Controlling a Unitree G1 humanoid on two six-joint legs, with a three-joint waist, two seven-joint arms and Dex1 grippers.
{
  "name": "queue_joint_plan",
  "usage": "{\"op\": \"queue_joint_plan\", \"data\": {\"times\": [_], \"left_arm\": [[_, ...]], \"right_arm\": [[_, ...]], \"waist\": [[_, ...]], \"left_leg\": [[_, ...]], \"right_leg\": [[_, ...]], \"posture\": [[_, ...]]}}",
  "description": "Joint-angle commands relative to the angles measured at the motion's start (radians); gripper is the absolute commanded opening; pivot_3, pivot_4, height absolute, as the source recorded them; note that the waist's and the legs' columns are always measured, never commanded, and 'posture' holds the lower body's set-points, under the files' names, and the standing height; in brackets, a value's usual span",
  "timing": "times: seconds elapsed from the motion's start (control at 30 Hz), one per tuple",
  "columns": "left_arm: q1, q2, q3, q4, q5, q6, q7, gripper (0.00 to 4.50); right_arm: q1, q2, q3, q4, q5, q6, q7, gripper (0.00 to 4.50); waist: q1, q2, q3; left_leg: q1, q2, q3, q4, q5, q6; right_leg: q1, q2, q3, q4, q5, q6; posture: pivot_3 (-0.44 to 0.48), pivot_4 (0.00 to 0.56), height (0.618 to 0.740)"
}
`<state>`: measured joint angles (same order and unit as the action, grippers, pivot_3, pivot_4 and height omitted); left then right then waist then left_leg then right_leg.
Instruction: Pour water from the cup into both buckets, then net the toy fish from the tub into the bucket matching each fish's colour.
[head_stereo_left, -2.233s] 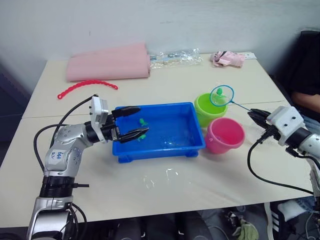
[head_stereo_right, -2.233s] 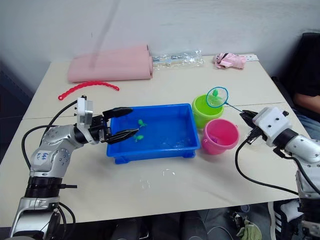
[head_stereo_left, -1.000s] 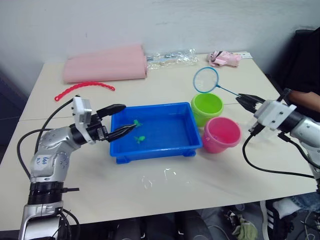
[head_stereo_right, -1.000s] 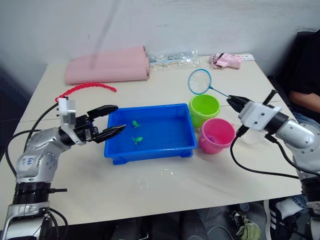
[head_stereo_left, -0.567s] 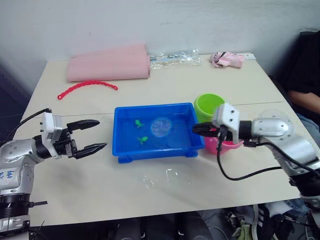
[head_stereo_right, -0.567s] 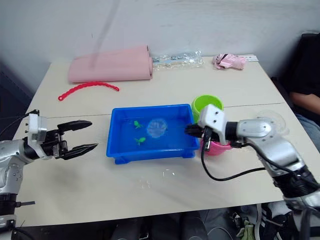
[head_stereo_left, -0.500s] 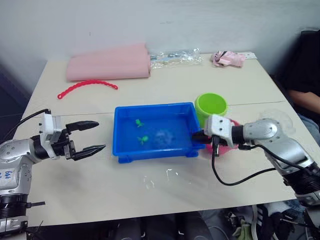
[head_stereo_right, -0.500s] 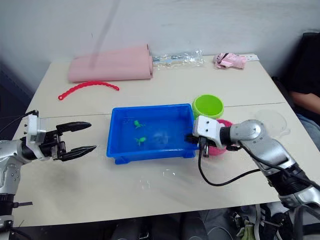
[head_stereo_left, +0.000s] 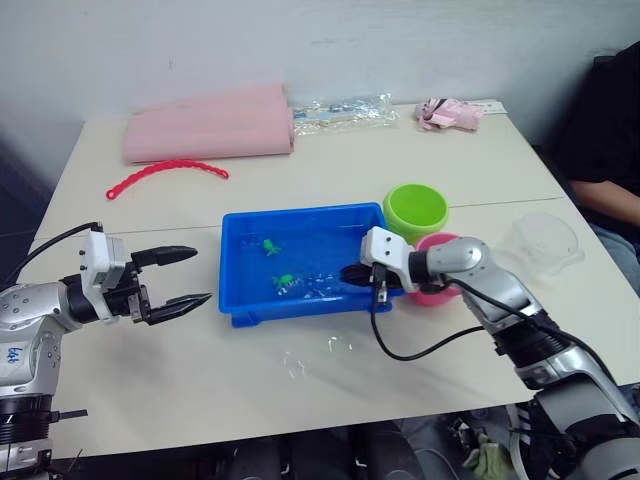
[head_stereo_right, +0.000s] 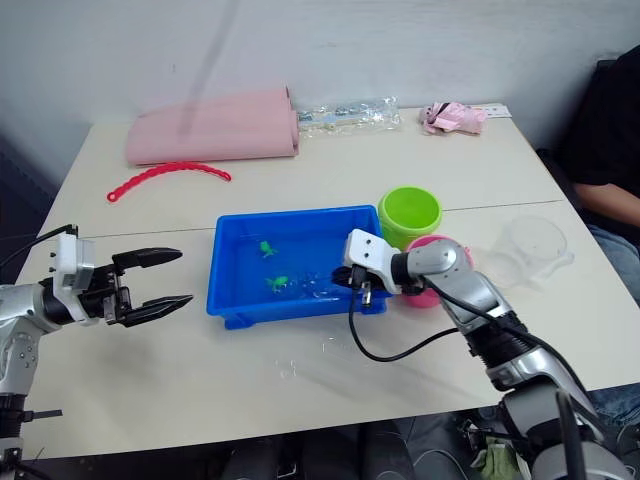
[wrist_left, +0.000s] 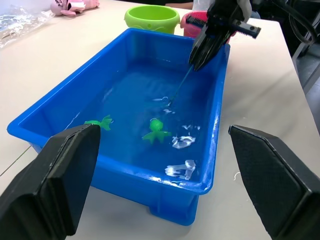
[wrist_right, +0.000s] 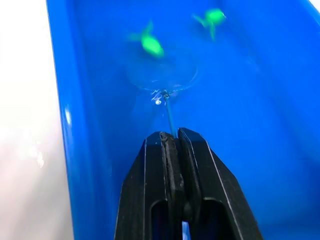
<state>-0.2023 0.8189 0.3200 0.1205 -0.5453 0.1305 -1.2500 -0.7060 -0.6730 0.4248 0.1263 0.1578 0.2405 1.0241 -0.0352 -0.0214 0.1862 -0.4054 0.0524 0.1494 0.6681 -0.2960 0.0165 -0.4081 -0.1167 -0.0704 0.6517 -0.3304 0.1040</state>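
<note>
Centre frame, tub (head_stereo_left: 240, 222): net (wrist_right: 162, 82) submerged beside a green fish (wrist_right: 151, 44).
Right gripper (wrist_right: 172, 136): clamped on net handle.
Left gripper (head_stereo_left: 190, 276): agape, idle.
Tip: slide under fish, lift level.

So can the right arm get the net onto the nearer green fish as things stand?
Probably yes. The right gripper is shut on the net, whose hoop is already under the water in the tub, right beside the nearer green fish, with nothing between them.

Blue handwritten marks are showing on the left arm's silver shell (head_stereo_left: 12, 353), too small to read; no other text is showing anywhere.
</note>
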Motion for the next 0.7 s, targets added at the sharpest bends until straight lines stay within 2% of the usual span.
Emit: {"op": "queue_joint_plan", "data": {"times": [0.03, 0.13, 0.4, 0.7], "left_arm": [[0.015, -0.020, 0.011, -0.083, -0.014, 0.009, 0.043, 4.47], [-0.002, -0.029, -0.003, -0.105, -0.022, 0.029, 0.058, 4.47], [-0.091, -0.079, -0.068, -0.158, -0.051, 0.118, 0.116, 4.47], [-0.227, -0.204, -0.171, -0.143, -0.053, 0.188, 0.189, 4.47]], "right_arm": [[0.061, 0.107, -0.101, -0.047, 0.151, 0.078, 0.000, 0.00], [0.099, 0.109, -0.161, -0.092, 0.188, 0.095, -0.008, 0.00], [0.243, 0.003, -0.337, -0.246, 0.292, 0.151, 0.017, 0.00], [0.358, -0.039, -0.464, -0.308, 0.318, 0.159, -0.019, 0.00]], "waist": [[0.002, 0.000, 0.000], [0.006, 0.000, 0.000], [0.007, 0.000, 0.000], [0.009, 0.000, 0.000]], "left_leg": [[0.000, 0.000, 0.000, 0.000, 0.000, 0.000], [0.000, 0.000, 0.000, 0.000, 0.000, -0.001], [0.000, 0.000, 0.000, 0.000, 0.000, -0.001], [0.000, 0.000, 0.000, 0.000, 0.000, -0.001]], "right_leg": [[0.000, 0.000, 0.000, 0.000, 0.000, 0.000], [0.000, 0.000, 0.000, 0.001, 0.000, 0.000], [-0.001, 0.000, 0.000, 0.002, 0.000, 0.000], [0.000, 0.001, 0.000, 0.001, 0.000, 0.000]], "posture": [[0.000, 0.150, 0.740], [0.000, 0.150, 0.740], [0.000, 0.150, 0.740], [0.000, 0.150, 0.740]]}}
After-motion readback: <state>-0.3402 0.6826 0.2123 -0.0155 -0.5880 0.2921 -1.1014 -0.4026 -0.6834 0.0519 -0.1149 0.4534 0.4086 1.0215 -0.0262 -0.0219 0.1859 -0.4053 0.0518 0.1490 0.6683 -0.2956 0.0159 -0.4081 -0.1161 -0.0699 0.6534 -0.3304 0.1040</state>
